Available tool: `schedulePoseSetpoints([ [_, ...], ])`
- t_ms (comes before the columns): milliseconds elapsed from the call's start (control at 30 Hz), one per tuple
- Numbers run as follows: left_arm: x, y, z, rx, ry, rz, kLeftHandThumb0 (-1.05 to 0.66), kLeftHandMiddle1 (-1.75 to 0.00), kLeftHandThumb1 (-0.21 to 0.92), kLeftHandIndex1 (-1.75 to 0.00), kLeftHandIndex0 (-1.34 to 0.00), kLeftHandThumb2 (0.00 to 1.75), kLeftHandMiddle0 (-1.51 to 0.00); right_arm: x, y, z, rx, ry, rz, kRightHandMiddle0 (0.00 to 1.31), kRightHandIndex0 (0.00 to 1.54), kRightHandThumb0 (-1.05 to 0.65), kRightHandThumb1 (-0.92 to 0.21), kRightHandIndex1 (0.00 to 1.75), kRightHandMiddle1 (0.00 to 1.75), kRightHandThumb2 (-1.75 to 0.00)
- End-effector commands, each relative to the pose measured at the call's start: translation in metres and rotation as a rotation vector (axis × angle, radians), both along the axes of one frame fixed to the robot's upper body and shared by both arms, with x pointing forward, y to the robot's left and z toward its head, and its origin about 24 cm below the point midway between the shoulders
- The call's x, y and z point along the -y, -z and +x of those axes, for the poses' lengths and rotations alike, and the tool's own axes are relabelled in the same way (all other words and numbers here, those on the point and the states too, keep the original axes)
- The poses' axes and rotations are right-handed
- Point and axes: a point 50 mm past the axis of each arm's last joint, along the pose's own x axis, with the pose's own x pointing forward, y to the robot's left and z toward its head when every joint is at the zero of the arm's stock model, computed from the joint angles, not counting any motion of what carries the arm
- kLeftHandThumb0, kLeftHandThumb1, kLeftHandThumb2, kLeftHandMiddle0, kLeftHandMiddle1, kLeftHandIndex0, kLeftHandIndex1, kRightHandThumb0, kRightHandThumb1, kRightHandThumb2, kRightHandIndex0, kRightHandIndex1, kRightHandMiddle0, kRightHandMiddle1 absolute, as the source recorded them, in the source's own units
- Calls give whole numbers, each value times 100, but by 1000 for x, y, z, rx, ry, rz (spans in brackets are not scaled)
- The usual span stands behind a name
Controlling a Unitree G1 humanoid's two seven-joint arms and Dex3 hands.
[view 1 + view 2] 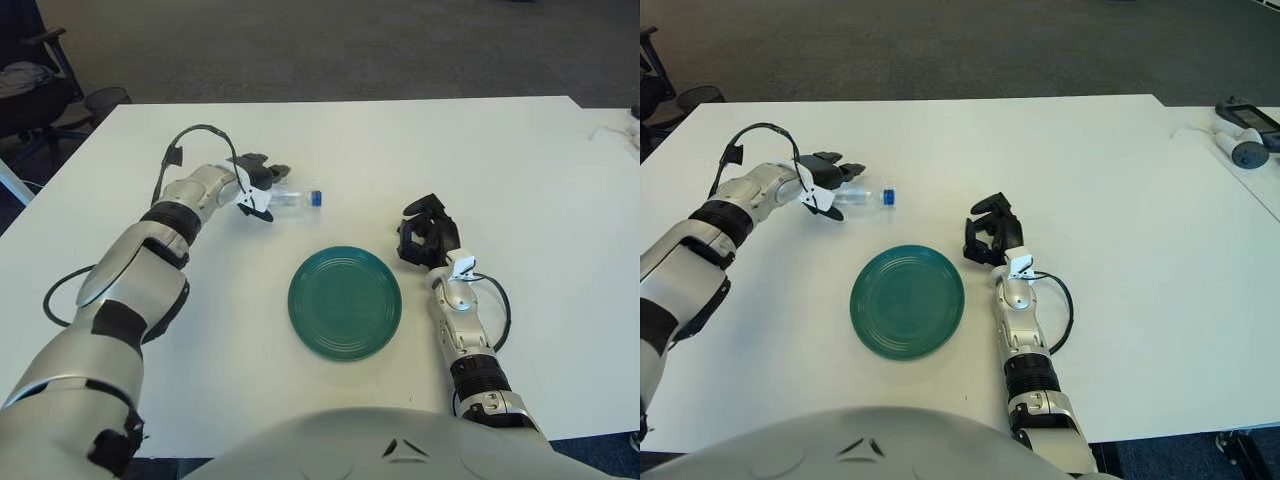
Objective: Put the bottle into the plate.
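Note:
A small clear bottle (296, 199) with a blue cap (315, 198) lies on its side on the white table (520, 170), cap pointing right, just beyond the upper left of the plate. The green plate (345, 303) lies flat at the table's middle front and holds nothing. My left hand (258, 186) is at the bottle's base end. Its dark fingers (840, 166) reach over the far side and the black thumb (826, 205) is on the near side, not closed on the bottle. My right hand (428, 238) shows just right of the plate, fingers loosely curled, holding nothing.
A black cable (200, 135) loops over my left forearm. White and grey devices (1243, 148) with a cord lie at the table's far right edge. A black office chair (35, 90) stands off the table's far left corner.

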Motion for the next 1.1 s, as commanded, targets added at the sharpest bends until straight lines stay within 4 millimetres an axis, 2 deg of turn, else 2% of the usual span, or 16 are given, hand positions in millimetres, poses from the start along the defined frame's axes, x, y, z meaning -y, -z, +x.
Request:
schedulePoseSetpoints([
  [0,1,11,-4,-36,-1,35,-105,-1,92,0,0,40,-2,2,28,-15,-149,13,19,42,43,-1,-42,175,174,-120],
  [300,2,22,-6,-40,-23,40,-105,-5,92,0,0,44,-12,3,28,-15,-139,21,14,42,43,0,-42,175,174,-120],
  [467,2,25,-8,-56,-28,45,-105,-15,92,-4,-3,46,-25,3,28,-15,-137,26,9,43,44,0,-40,175,174,-122],
  [500,2,26,-8,-64,-30,44,-105,-28,92,-13,-2,45,-26,3,28,-15,-137,27,8,43,44,0,-40,175,174,-122],
  [533,2,26,-8,-70,-30,44,-105,-56,92,-36,-1,43,-29,3,28,-15,-137,28,8,43,44,0,-40,175,174,-123],
  [567,2,26,-8,-73,-31,43,-105,-75,92,-51,-1,41,-30,3,28,-15,-137,28,8,43,44,0,-40,175,174,-123],
  [600,2,26,-8,-78,-31,41,-105,-81,92,-57,-1,41,-30,3,28,-15,-136,29,7,43,44,0,-40,175,174,-123],
  [633,2,26,-8,-82,-32,36,-104,-95,92,-79,0,39,-33,3,29,-15,-135,30,5,43,45,0,-39,175,174,-123],
  [667,2,26,-8,-85,-32,33,-102,-105,92,-98,-4,38,-36,3,29,-15,-134,30,3,43,45,0,-39,175,174,-124],
  [700,2,26,-8,-86,-33,28,-100,-122,92,-126,-8,36,-39,3,29,-15,-133,31,1,44,45,0,-39,175,174,-124],
  [733,2,27,-9,-85,-34,26,-97,-133,92,-143,-13,35,-42,3,29,-15,-132,31,0,44,45,0,-38,175,174,-125],
  [867,4,30,-10,-62,-38,-14,-87,-162,92,-168,-27,31,-53,3,30,-15,-133,27,-3,45,46,0,-38,175,174,-125],
  [1067,5,38,-16,-41,-24,-78,-81,-173,92,-174,-42,27,-75,3,31,-14,-141,24,0,45,46,0,-37,175,174,-125],
])
